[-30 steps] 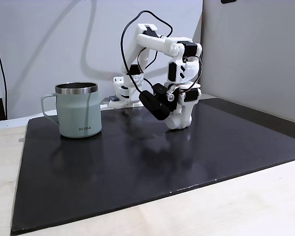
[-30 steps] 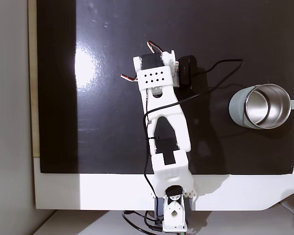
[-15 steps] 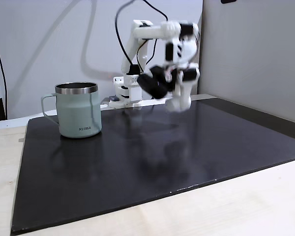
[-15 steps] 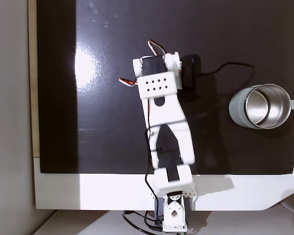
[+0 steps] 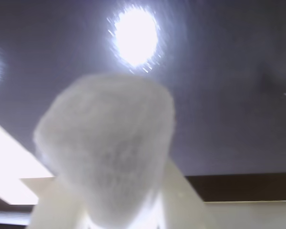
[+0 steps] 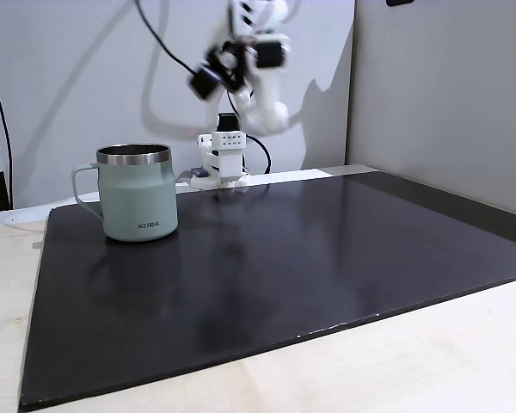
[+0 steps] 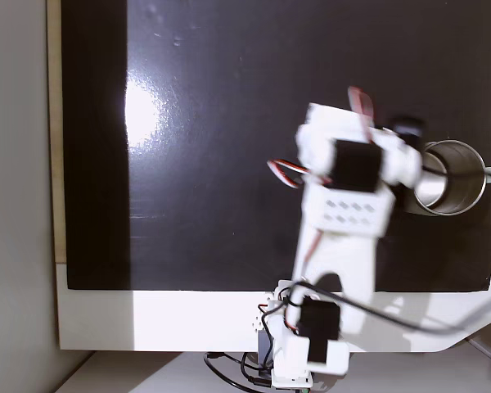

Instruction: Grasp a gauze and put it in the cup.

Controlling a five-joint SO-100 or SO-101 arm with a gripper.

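in the wrist view the gauze (image 5: 107, 152) sits close to the lens, a soft white blurred lump, clamped between the two white fingers (image 5: 181, 200) that rise from the bottom edge. so the gripper (image 5: 114, 210) is closed on the gauze. behind it lies the dark mat (image 5: 229, 95) with a bright lamp glare (image 5: 135, 34) on it.

in a fixed view from the side the gripper (image 6: 271, 112) hangs high above the far part of the mat (image 6: 284, 258), blurred, to the right of the cup (image 6: 138, 191) and well above its rim. the cup stands upright at the far left of the mat, handle to the left, nothing seen in it from here.

in a fixed view from above the arm (image 7: 348, 205) leans toward the right, its head just beside the cup (image 7: 454, 176), covering the cup's left edge. the steel inside of the cup looks bare where it shows. the gauze itself cannot be made out in either fixed view.
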